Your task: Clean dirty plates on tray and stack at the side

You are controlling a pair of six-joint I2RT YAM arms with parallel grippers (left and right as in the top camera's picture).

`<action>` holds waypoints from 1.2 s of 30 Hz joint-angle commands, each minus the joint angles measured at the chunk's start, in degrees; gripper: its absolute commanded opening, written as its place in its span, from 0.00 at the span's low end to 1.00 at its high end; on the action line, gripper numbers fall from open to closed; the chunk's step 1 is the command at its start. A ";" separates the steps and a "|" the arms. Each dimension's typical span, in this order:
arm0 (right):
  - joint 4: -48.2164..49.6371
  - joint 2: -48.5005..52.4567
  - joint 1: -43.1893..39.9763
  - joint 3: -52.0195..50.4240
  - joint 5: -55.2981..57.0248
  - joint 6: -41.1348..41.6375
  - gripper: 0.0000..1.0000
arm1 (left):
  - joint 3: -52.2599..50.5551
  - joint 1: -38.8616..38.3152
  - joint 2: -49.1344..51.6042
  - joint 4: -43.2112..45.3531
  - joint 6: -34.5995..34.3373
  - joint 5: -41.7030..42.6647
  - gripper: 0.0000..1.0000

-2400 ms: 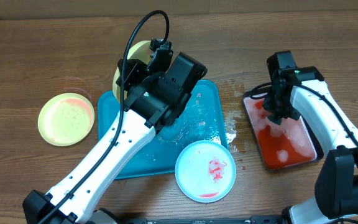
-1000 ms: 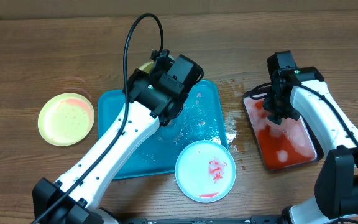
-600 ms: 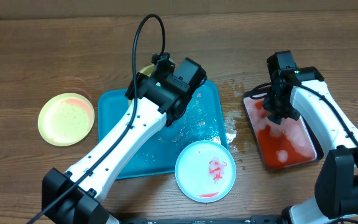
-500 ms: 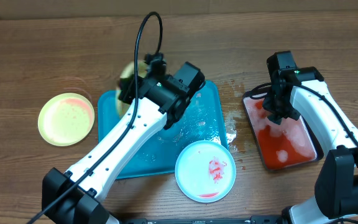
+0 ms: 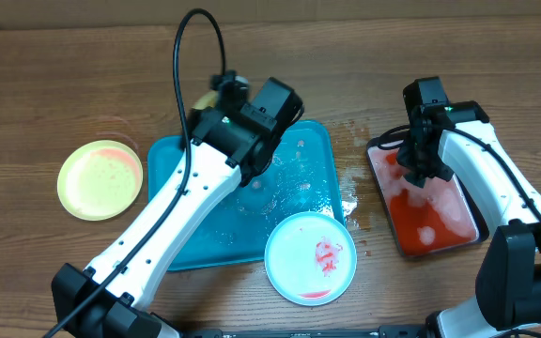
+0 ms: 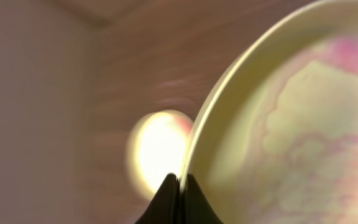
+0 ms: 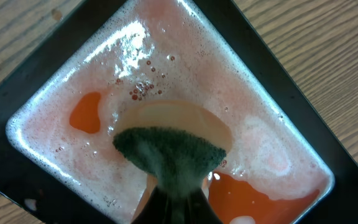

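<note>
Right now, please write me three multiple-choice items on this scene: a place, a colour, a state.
1. Where is the white plate? A in a sink; B over the turquoise tray at its corner; C on a shelf.
2. The sponge top is: A green; B purple; C blue.
3. The left jaws are: A wide open; B shut on a yellow-green plate at its rim; C shut on a spoon.
Answers: B, it overlaps the tray's corner; A, the right wrist view shows green; B, the tips pinch the rim.
</note>
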 commanded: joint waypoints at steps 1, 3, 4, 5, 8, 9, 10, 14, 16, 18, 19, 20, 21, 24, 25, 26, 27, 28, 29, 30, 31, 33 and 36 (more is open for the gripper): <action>0.85 -0.37 -0.22 -0.04 0.39 -0.13 0.04 | 1.29 0.61 -0.15 -2.21 -1.92 -15.21 0.04; 1.27 -0.37 -0.22 -0.04 0.37 -0.13 0.04 | 2.25 0.24 -0.50 0.09 6.38 3.56 0.04; 1.33 -0.37 -0.22 -0.04 0.39 -0.13 0.04 | 2.75 0.26 -0.63 1.22 11.19 14.67 0.04; 1.42 -0.37 -0.22 -0.04 0.39 -0.13 0.04 | 2.86 0.28 -0.81 2.38 12.44 19.28 0.04; 1.38 -0.37 -0.24 -0.04 0.39 -0.13 0.04 | 2.84 -0.02 -0.85 1.68 1.90 -0.46 0.04; 1.27 -0.37 -0.24 -0.04 0.42 -0.15 0.04 | 2.84 -0.15 -0.50 -0.17 -2.91 -12.44 0.04; 1.25 -0.37 -0.22 -0.04 0.42 -0.13 0.04 | 2.84 -0.17 -0.35 -2.34 -6.75 -22.88 0.04; 1.62 -0.37 -0.22 -0.04 0.39 -0.13 0.04 | 3.30 -0.15 -0.26 0.96 -1.25 -33.55 0.04; 1.88 -0.37 -0.22 -0.04 0.37 -0.11 0.04 | 3.34 -0.37 -0.24 3.37 1.25 -33.94 0.04; 1.86 -0.37 -0.22 -0.04 0.37 -0.13 0.04 | 3.34 -0.66 -0.24 4.87 2.91 -33.94 0.04; 1.77 -0.37 -0.22 -0.04 0.39 -0.13 0.04 | 3.34 -0.70 -0.24 5.20 3.06 -33.94 0.04; 1.68 -0.37 -0.22 -0.04 0.39 -0.11 0.04 | 3.37 -0.70 -0.24 5.20 3.06 -33.94 0.04; 1.68 -0.37 -0.24 -0.04 0.39 -0.13 0.04 | 3.37 -0.76 -0.24 5.22 2.99 -33.94 0.04; 1.70 -0.37 -0.22 -0.04 0.39 -0.13 0.04 | 3.37 -1.33 -0.24 5.44 3.02 -33.94 0.04; 1.70 -0.37 -0.24 -0.04 0.39 -0.13 0.04 | 3.37 -1.40 -0.24 5.49 3.02 -33.94 0.04; 1.70 -0.37 -0.22 -0.04 0.39 -0.13 0.04 | 3.37 -1.57 -0.24 5.53 3.02 -33.94 0.04; 1.68 -0.37 -0.24 -0.04 0.39 -0.13 0.04 | 3.37 -1.66 -0.24 5.60 2.99 -33.94 0.04; 1.68 -0.37 -0.22 -0.04 0.39 -0.13 0.04 | 3.37 -1.73 -0.24 5.62 3.02 -33.94 0.04; 1.68 -0.37 -0.24 -0.04 0.39 -0.13 0.04 | 3.37 -1.73 -0.24 5.70 2.99 -33.94 0.04; 1.68 -0.37 -0.24 -0.04 0.39 -0.13 0.04 | 3.37 -1.73 -0.24 5.88 2.99 -33.94 0.04; 1.70 -0.37 -0.24 -0.04 0.39 -0.13 0.04 | 3.37 -1.73 -0.24 6.03 3.02 -33.94 0.04; 1.70 -0.37 -0.24 -0.04 0.39 -0.11 0.04 | 3.37 -1.73 -0.24 6.40 3.02 -33.94 0.04; 1.73 -0.37 -0.24 -0.04 0.39 -0.13 0.04 | 3.37 -1.92 -0.24 6.43 3.02 -33.94 0.04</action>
